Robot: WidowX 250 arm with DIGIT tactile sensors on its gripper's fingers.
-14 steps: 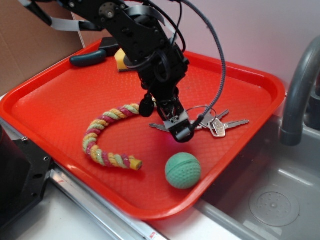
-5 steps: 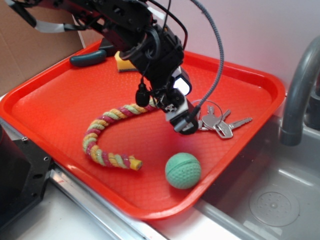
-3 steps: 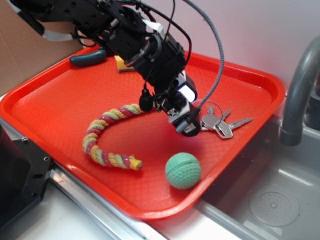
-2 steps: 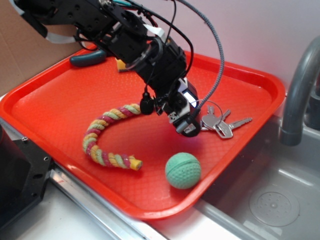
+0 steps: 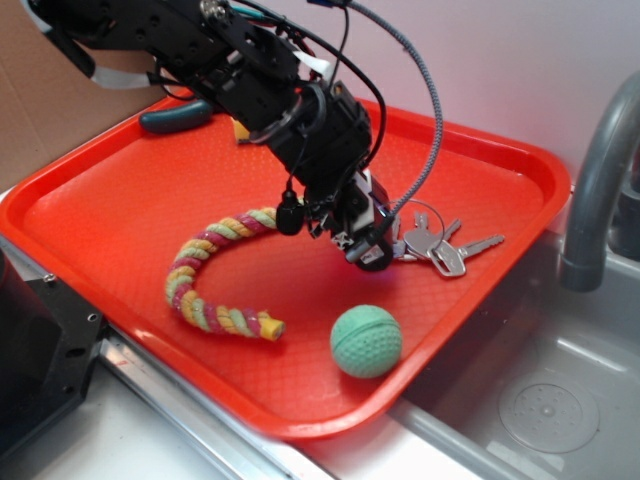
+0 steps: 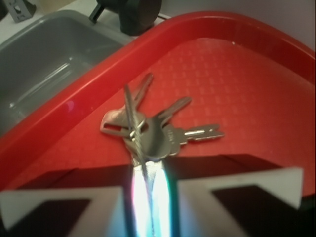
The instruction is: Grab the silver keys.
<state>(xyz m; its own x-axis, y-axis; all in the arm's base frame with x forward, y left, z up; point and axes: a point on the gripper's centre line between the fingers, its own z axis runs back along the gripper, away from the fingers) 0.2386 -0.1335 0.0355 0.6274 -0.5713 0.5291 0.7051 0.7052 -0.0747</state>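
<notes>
The silver keys (image 5: pixel 436 248) lie fanned on the red tray (image 5: pixel 520 160) near its right rim. My gripper (image 5: pixel 368 254) is at their left end, low over the tray. In the wrist view the keys (image 6: pixel 154 134) lie just beyond my gripper (image 6: pixel 148 170). The jaws stand nearly together, with the thin wire ring (image 6: pixel 131 111) standing up and running down between them. The key blades still rest on the tray.
A striped rope toy (image 5: pixel 212 272) curves left of the gripper. A green ball (image 5: pixel 366 341) sits near the tray's front edge. A green-handled tool (image 5: pixel 176 117) lies at the back. A grey faucet (image 5: pixel 596 180) and sink (image 5: pixel 540 400) are on the right.
The keys slid slightly right early on. My gripper tilted and settled at the ring end of the keys, with its jaws drawn in on the wire ring.
</notes>
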